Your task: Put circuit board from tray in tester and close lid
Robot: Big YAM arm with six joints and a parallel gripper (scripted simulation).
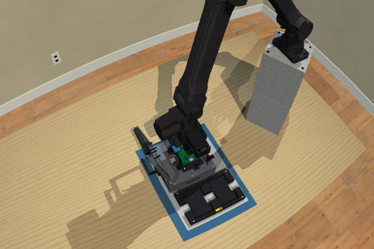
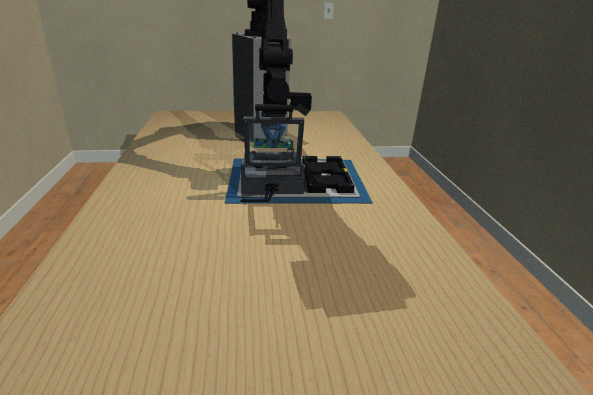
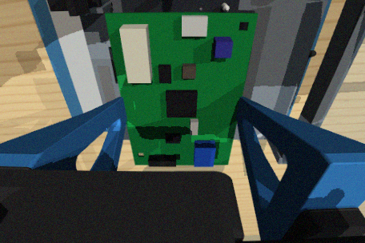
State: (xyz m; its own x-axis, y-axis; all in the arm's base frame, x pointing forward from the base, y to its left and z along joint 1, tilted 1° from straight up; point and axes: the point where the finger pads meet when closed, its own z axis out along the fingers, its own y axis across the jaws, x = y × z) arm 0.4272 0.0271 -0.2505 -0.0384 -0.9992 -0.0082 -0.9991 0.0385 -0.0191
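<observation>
By its long edges, a green circuit board (image 1: 183,156) (image 2: 261,143) (image 3: 216,97) is held in a wide-set blue-fingered gripper (image 1: 184,151) (image 2: 272,142) (image 3: 181,105), beside the raised grey-framed lid (image 1: 160,169) (image 2: 274,119).

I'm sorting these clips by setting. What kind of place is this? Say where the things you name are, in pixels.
Probably a small lab or test room: an arm (image 1: 198,50) (image 2: 276,8) on a grey pedestal (image 1: 268,89) (image 2: 242,89), a board tester (image 1: 193,177) (image 2: 272,184), and bare walls.

no readable text — only a yellow label (image 1: 218,209) (image 2: 345,169) on the tray (image 1: 197,205) (image 2: 328,186), its mark too small.
</observation>
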